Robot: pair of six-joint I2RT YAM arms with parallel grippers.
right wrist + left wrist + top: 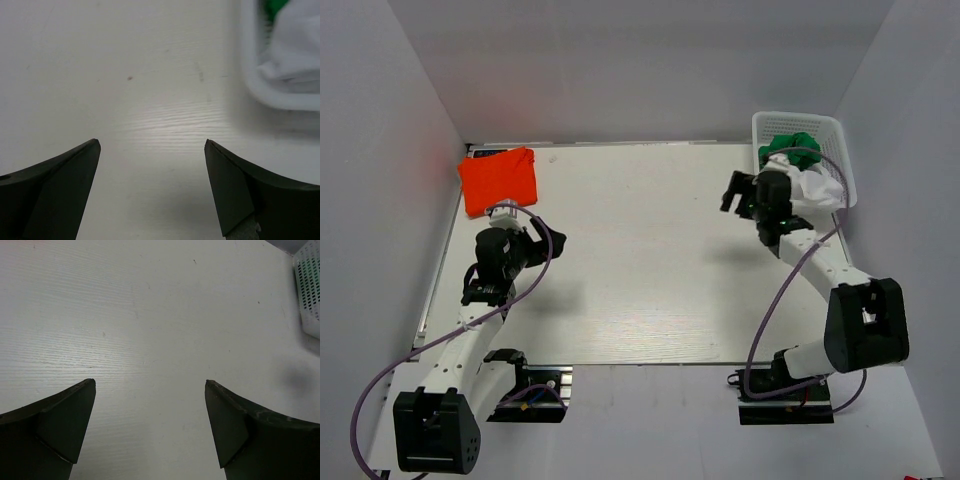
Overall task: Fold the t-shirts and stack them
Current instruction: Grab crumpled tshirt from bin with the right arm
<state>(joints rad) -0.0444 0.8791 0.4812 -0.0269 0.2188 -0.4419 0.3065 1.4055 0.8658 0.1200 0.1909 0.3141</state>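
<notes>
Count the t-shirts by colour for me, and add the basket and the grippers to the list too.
Orange t-shirt: 1, folded on the table
Green t-shirt: 1, in the basket
White t-shirt: 1, in the basket
Basket: 1
Grippers: 2, left gripper and right gripper, both open and empty
Total: 6
</notes>
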